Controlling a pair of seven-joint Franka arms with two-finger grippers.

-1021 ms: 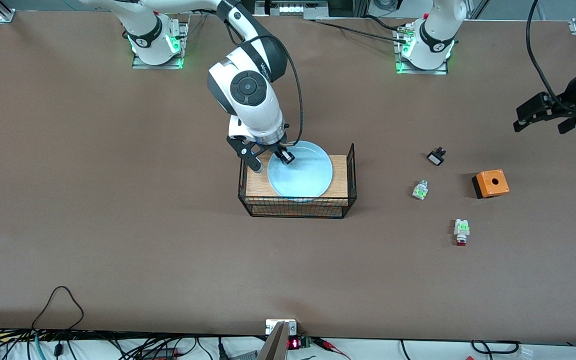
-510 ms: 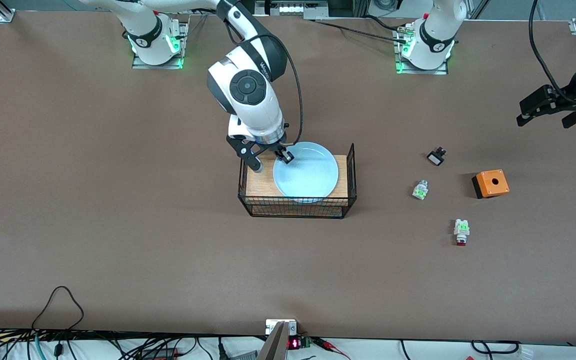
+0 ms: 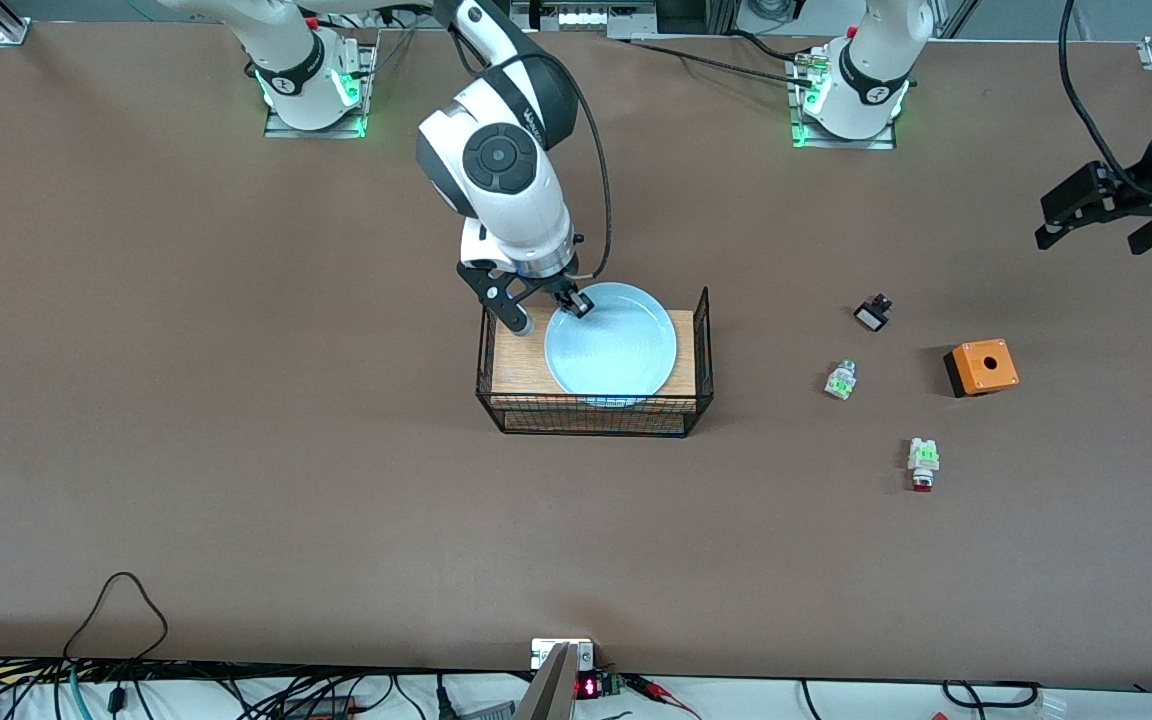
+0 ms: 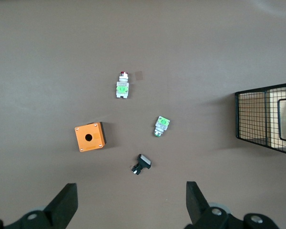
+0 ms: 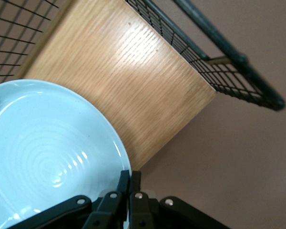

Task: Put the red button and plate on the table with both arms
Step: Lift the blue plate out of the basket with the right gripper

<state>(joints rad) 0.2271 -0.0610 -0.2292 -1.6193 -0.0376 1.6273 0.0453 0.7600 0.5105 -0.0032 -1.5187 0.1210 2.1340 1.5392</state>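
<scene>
The light blue plate (image 3: pixel 614 348) lies over the small wooden board (image 3: pixel 514 362) inside the black wire-mesh sides. My right gripper (image 3: pixel 577 304) is shut on the plate's rim at the edge toward the robots' bases. The right wrist view shows the plate (image 5: pixel 47 152) with my right gripper (image 5: pixel 129 174) pinched on its rim. The red button (image 3: pixel 922 466) lies on the table (image 3: pixel 236 450) toward the left arm's end; it also shows in the left wrist view (image 4: pixel 122 87). My left gripper (image 3: pixel 1096 215) is open and empty, high over the table's left-arm end (image 4: pixel 131 210).
An orange box with a hole (image 3: pixel 981 367), a smaller white-green part (image 3: pixel 840 380) and a small black part (image 3: pixel 872 314) lie near the red button. The mesh sides (image 3: pixel 704 345) stand around the board. Cables run along the table's front edge.
My right gripper closed on the plate's rim and shifted the plate a little toward the left arm's end. My left gripper drew back toward the robots' side.
</scene>
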